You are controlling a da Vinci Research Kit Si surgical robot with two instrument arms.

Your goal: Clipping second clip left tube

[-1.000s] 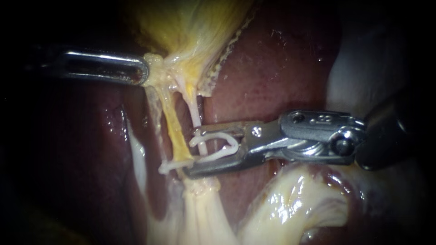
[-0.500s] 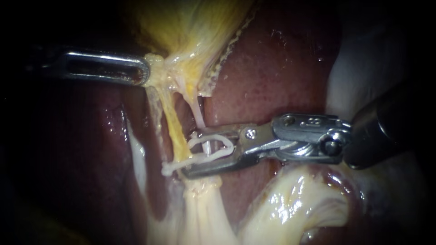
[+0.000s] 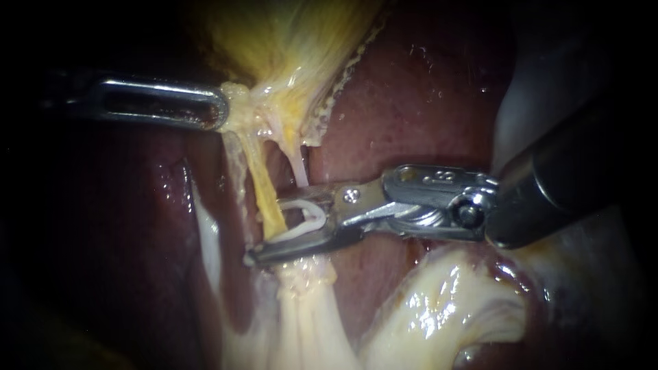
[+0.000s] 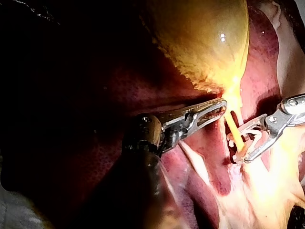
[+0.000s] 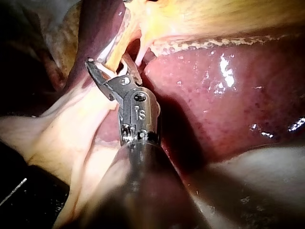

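The right instrument (image 3: 269, 229) is the one that matters here. It comes in from the right, and its hand lies almost level across the field. The two jaws are spread, holding a white clip (image 3: 308, 214) between them, with the clip's open mouth facing the left tube (image 3: 259, 175).

That tube is the yellow strand running from the gallbladder (image 3: 288, 48) down toward the pale tissue below. Its long axis is close to upright and leans slightly, so the jaws meet it nearly at right angles. It lies right at the mouth of the hand, reaching down to the lower jaw near its tip. From the right wrist view it looks to run between the two jaw tips. How far it sits inside the clip's legs I cannot tell.

The paler right tube (image 3: 296, 171) runs just beside it and passes behind the upper jaw, so the two are close enough to confuse.

The left instrument (image 3: 216, 113) is well above. Its hand is closed on tissue at the narrow end of the gallbladder, holding the tube taut against the liver (image 3: 411, 89).

By my reading, closing the clip depends on the yellow tube alone lying fully across its legs. A little more reach along the jaws' own line, away from the right shaft, may be needed.
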